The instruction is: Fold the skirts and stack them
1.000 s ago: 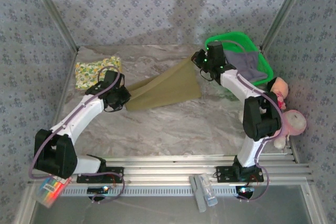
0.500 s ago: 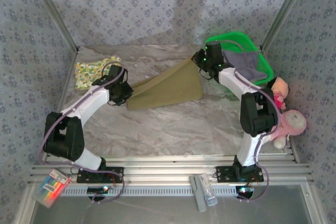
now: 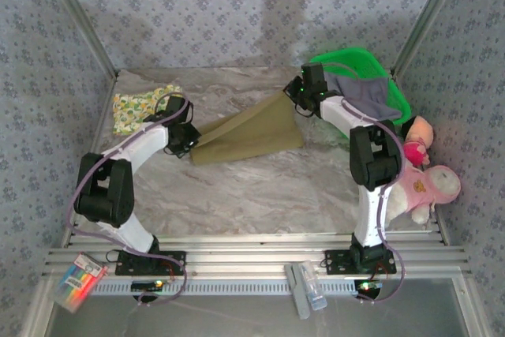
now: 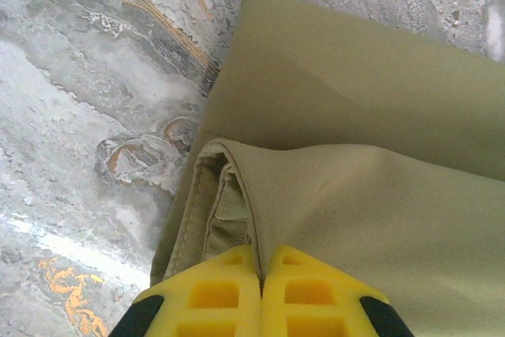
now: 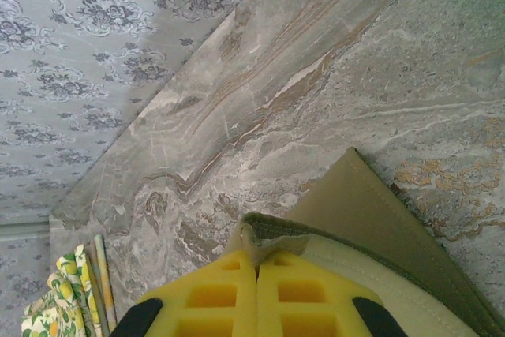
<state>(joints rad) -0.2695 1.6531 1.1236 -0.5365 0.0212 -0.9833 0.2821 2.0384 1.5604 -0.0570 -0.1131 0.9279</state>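
- The olive-khaki skirt (image 3: pixel 251 132) is lying spread across the middle of the marble table (image 3: pixel 260 191) — its two ends lifted slightly.
- The left gripper (image 4: pixel 260 264) is pinching the skirt's near-left corner, fingers pressed together on a fold.
- The right gripper (image 5: pixel 256 267) is clamping the far-right hem edge.
- The fruit-print skirt (image 3: pixel 140 108) is sitting folded at the far left.
- The grey-lavender skirt (image 3: pixel 369 97) is draping over the green basket (image 3: pixel 357 56).

1. Type: robotics lab test cell.
2. Landmark: table (image 3: pixel 260 187) with a marble-print top.
3. Behind and beside the table: floral-papered panel walls (image 3: pixel 237 13), framed by aluminium posts (image 3: pixel 79 17).
4. At the table's near edge: slotted aluminium rails (image 3: pixel 252 246) carrying two bolted arm bases (image 3: pixel 150 262).
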